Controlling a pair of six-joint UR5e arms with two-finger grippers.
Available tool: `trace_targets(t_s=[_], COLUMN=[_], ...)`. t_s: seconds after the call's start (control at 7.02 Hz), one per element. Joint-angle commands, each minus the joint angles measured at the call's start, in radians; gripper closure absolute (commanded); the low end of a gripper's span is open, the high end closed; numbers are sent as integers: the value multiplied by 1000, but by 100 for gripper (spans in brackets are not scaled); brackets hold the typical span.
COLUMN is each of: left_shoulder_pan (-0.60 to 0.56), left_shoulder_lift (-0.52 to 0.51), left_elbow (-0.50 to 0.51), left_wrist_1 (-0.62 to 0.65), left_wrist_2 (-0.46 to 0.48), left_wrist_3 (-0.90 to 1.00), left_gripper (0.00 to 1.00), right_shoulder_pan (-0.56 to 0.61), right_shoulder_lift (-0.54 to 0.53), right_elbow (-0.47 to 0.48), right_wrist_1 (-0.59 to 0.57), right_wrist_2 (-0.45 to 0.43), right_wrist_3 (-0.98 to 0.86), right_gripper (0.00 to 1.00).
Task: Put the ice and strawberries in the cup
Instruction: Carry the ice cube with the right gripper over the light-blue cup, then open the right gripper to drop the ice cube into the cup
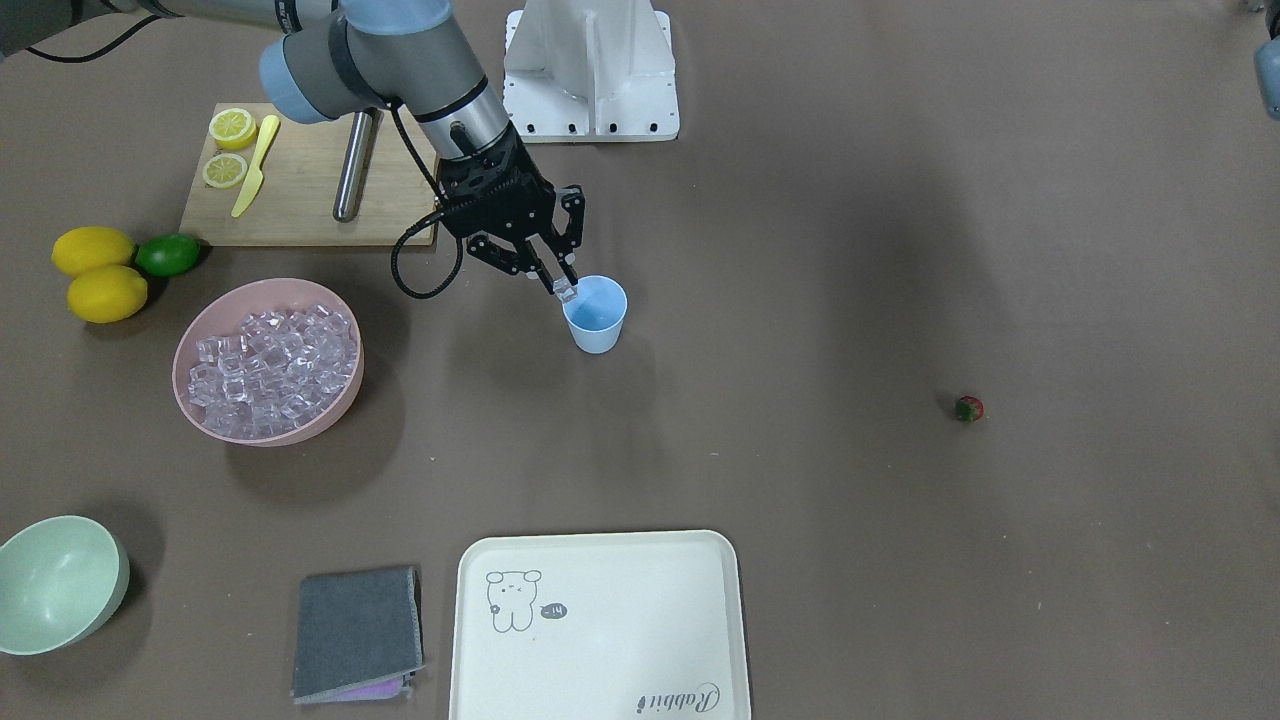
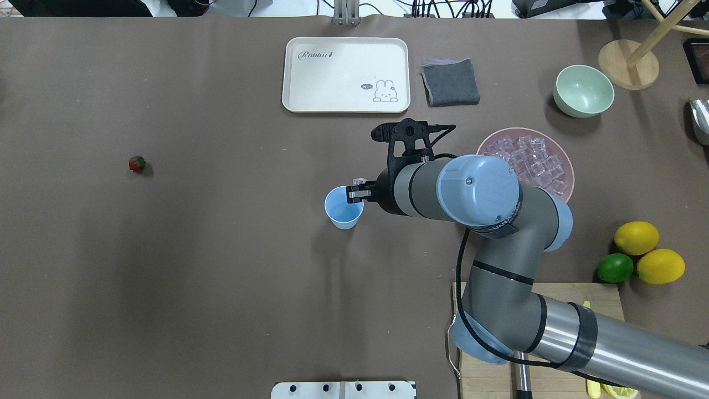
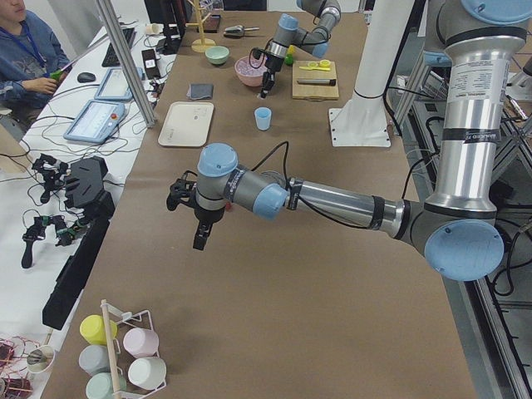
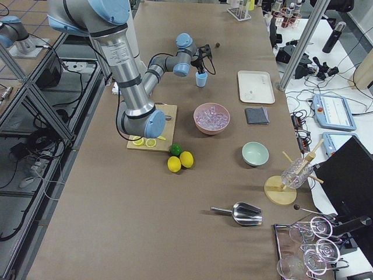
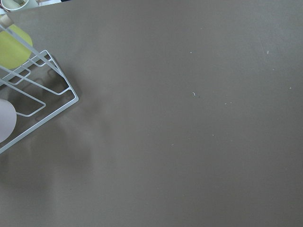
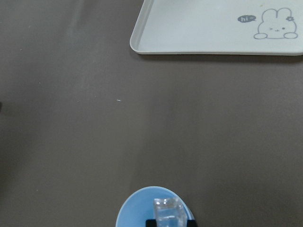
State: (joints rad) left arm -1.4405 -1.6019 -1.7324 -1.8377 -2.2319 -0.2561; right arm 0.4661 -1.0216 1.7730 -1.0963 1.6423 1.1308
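Note:
The light blue cup [image 1: 597,318] stands upright mid-table; it also shows in the overhead view [image 2: 343,208] and at the bottom of the right wrist view [image 6: 135,213]. My right gripper [image 1: 562,286] is shut on a clear ice cube [image 1: 566,292] and holds it just over the cup's rim; the cube [image 6: 169,211] sits between the fingertips. More ice [image 1: 275,370] fills the pink bowl [image 1: 345,400]. The strawberry [image 1: 968,408] lies alone far from the cup, also seen from overhead [image 2: 137,164]. My left gripper [image 3: 199,239] hangs above bare table far off; I cannot tell if it is open or shut.
A cream tray [image 1: 600,560], a grey cloth [image 1: 357,632] and a pale green bowl [image 1: 60,585] lie along the operators' edge. Two lemons [image 1: 100,272], a lime [image 1: 168,254] and a cutting board [image 1: 300,190] lie beyond the pink bowl. A wire mug rack [image 5: 33,94] shows in the left wrist view.

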Motion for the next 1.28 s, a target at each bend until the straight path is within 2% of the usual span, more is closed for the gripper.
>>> trace_targets(t_s=[0.0,0.28,0.43,0.57,1.0,1.14], left_shoulder_pan=[0,0,0,0,0,0], left_shoulder_lift=[2,2,2,5,10,10], left_elbow=[2,7,8,7,2,-1], left_wrist_1=[0,0,0,0,-2,-2], left_wrist_2=[0,1,3,3,3,3], left_wrist_3=[0,0,1,1,0,0], left_gripper=[2,2,2,2,2,2], right_shoulder_pan=[-10,-26,-32,-35,-11,12], right_shoulder_lift=[57,52,54,54,37,-3], right_elbow=[-78,-79,-79,-76,-49,-15], right_wrist_1=[30,38,41,42,41,39], right_wrist_2=[-1,-4,-6,-7,-3,5], right_wrist_3=[-28,-39,-28,-28,-32,-35], right_gripper=[100,100,48,1,0,1])
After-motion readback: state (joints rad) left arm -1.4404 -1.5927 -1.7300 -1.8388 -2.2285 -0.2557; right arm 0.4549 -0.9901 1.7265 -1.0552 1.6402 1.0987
